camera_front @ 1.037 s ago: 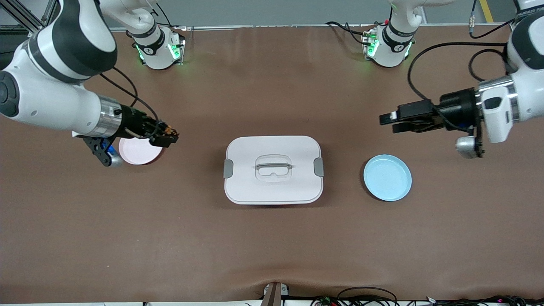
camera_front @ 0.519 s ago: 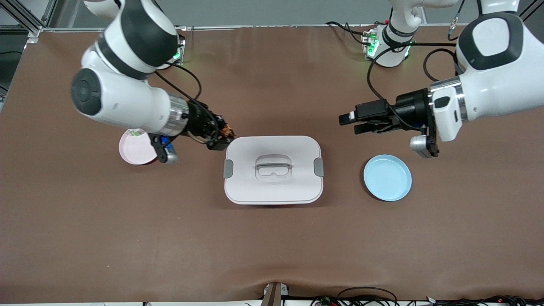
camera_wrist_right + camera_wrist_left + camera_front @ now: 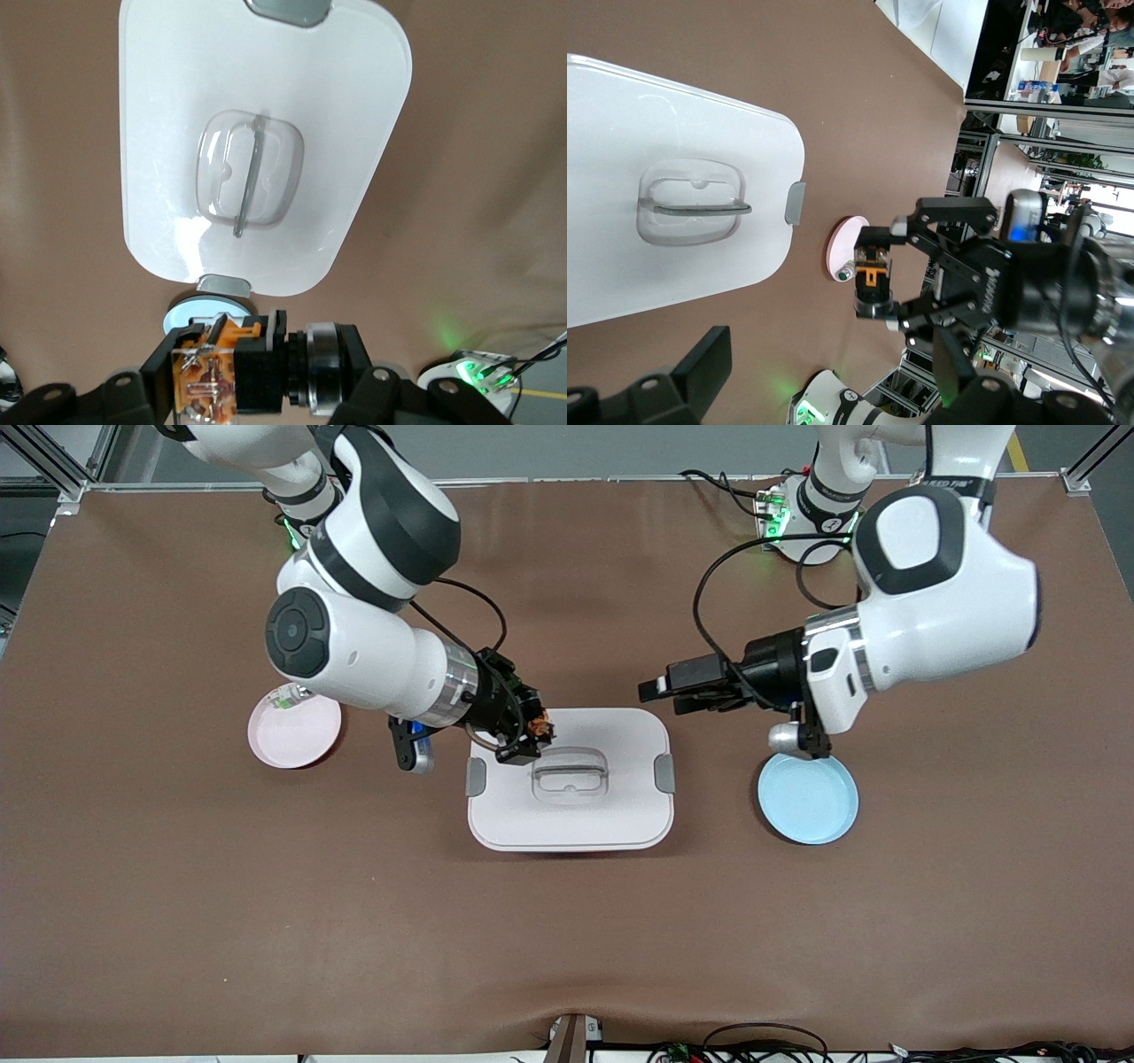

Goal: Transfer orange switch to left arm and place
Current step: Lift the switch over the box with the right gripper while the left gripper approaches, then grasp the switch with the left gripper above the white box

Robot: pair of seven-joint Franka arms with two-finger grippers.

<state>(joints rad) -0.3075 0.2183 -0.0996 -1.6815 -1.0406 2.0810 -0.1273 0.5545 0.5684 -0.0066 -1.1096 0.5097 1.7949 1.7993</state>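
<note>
The right gripper (image 3: 534,735), middle of the front view, pinches the tiny black-and-orange switch (image 3: 538,726) over the big white lidded box (image 3: 570,815). The left gripper (image 3: 660,691) waits spread wide. Stay high, bring them together gently.

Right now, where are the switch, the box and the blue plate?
switch (image 3: 871,273): left wrist view, its orange clip.
box (image 3: 611,815): front view, bare lid below the handle.
blue plate (image 3: 808,802): front view, its bare middle.
</note>
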